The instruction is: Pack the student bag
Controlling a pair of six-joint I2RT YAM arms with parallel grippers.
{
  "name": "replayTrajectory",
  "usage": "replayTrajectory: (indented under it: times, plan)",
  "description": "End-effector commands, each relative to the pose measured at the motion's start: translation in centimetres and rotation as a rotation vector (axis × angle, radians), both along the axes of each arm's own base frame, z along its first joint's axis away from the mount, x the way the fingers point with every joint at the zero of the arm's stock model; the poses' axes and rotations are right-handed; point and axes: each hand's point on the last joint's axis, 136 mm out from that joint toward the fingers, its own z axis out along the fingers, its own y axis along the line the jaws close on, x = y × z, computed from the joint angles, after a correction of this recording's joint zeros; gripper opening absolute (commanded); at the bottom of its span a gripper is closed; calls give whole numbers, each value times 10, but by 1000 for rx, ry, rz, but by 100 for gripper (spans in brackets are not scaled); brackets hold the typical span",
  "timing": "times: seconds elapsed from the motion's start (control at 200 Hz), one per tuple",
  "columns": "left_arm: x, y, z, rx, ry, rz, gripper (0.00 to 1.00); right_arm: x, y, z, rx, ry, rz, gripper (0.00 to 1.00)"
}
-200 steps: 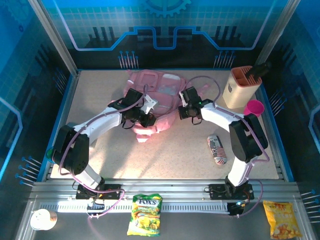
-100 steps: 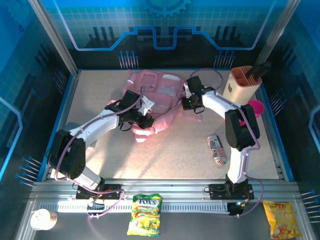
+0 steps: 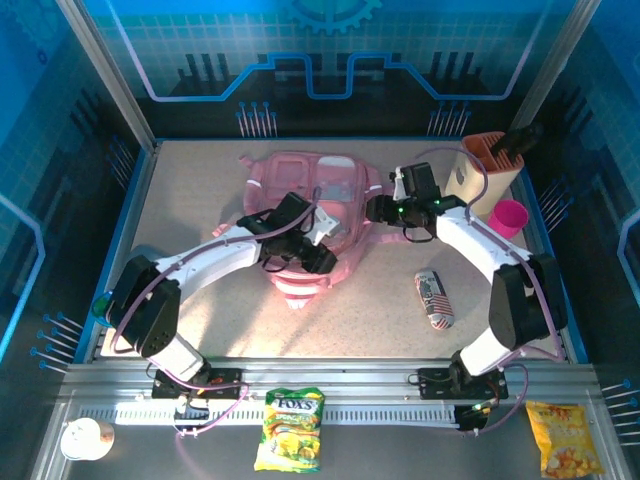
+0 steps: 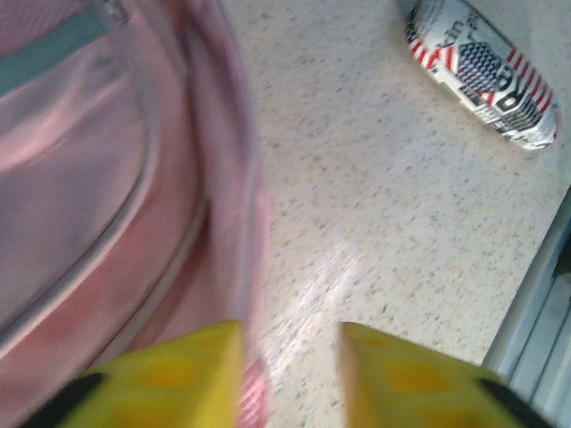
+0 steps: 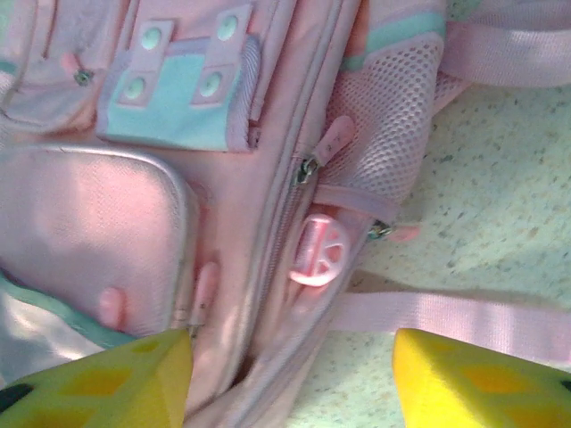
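Observation:
The student bag (image 3: 300,176) is a soft pink backpack lying flat at the middle back of the table. My left gripper (image 3: 320,256) hovers over its near right edge. In the left wrist view the yellow fingers (image 4: 169,379) stand apart, gripper (image 4: 292,374) open, with the bag's blurred edge (image 4: 98,178) just beside the left finger. My right gripper (image 3: 378,210) is at the bag's right side. In the right wrist view it (image 5: 290,379) is wide open above a zipper and a round pink pull (image 5: 318,250) on the bag (image 5: 107,214).
A flag-printed can (image 3: 433,300) (image 4: 486,76) lies on its side right of the bag. An orange holder (image 3: 487,170) and a pink cup (image 3: 508,217) stand at the back right. Snack packets (image 3: 290,428) (image 3: 565,450) lie in front of the rail. A pink strap (image 5: 446,312) trails on the table.
Both grippers have opened and let go of the bag, which has settled flatter. The right gripper swung right and back; the left gripper moved right along the bag's near edge.

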Motion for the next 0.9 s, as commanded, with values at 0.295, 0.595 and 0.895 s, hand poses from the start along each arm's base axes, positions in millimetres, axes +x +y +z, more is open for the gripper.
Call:
replayTrajectory:
  times: [0.295, 0.595, 0.895]
  plan:
    - [50, 36, 1, 408, -329, -151, 54, -4, 5, 7, 121, -7, -56, 70]
    - [72, 38, -36, 539, -324, -254, 53, -5, 2, 7, 126, -19, -79, 77]
    - [100, 38, -30, 568, -395, -161, 22, -5, 1, 6, 124, -18, -85, 77]
